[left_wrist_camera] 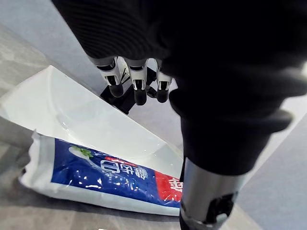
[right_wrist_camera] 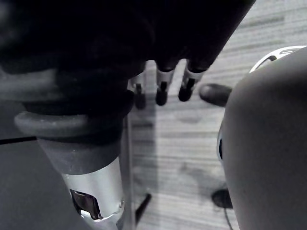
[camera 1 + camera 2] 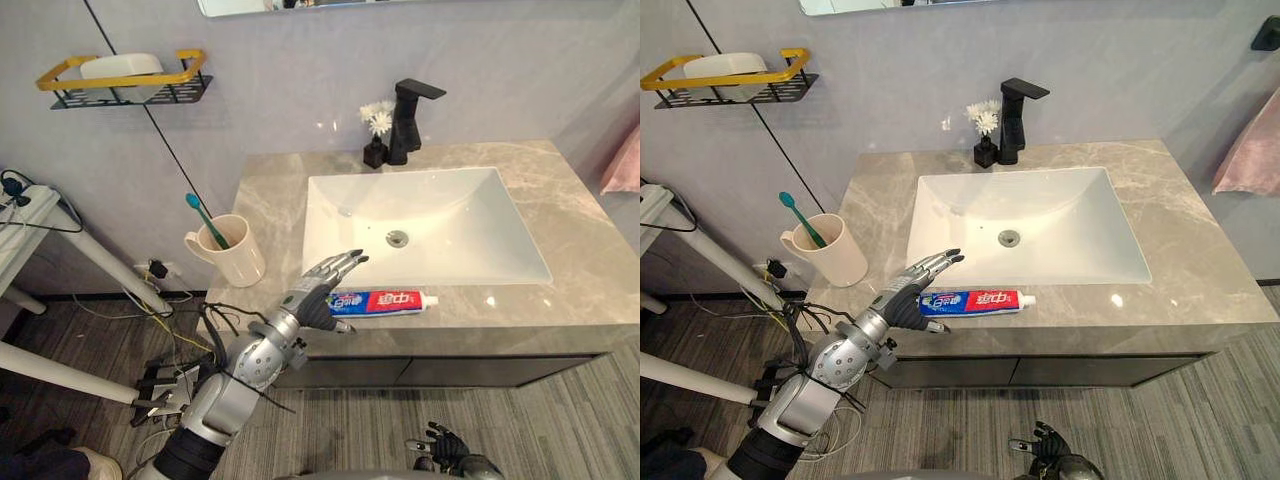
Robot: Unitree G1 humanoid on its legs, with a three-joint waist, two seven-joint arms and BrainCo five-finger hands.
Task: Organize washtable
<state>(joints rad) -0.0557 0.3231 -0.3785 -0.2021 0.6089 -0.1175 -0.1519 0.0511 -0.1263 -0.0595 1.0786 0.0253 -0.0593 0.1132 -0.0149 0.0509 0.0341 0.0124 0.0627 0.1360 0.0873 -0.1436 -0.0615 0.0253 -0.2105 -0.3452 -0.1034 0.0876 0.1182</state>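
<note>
On grey countertop (image 3: 565, 205), toothpaste (image 3: 385, 301) lies w/ sink (image 3: 330, 215) just behind.

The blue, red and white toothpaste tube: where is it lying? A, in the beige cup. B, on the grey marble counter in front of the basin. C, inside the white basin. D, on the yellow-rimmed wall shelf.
B: the toothpaste tube lies flat on the grey marble counter, on its front strip outside the white basin, with the open left hand by its crimped end.
</note>
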